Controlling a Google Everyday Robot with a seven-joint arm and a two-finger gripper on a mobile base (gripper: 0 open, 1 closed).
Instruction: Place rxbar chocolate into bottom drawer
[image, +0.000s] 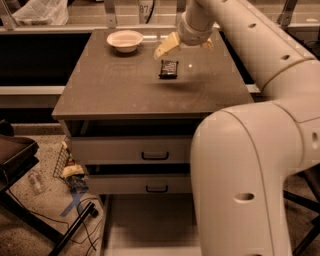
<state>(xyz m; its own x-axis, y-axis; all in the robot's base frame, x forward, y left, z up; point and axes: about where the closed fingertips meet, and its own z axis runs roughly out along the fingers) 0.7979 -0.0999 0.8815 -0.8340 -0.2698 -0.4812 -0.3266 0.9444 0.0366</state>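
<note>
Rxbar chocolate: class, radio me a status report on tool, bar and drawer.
Tool open, hovering close by rxbar chocolate. Bar flat on cabinet top, not gripped. Bottom drawer pulled open. White bowl off to the side.

The grey-brown cabinet worktop (115, 90) is finished smooth, with a faint sheen. The flat black rxbar chocolate (168, 69) is wrapped in slightly glossy film. The cream smooth-plastic tool (183, 49) is held just above it.
</note>
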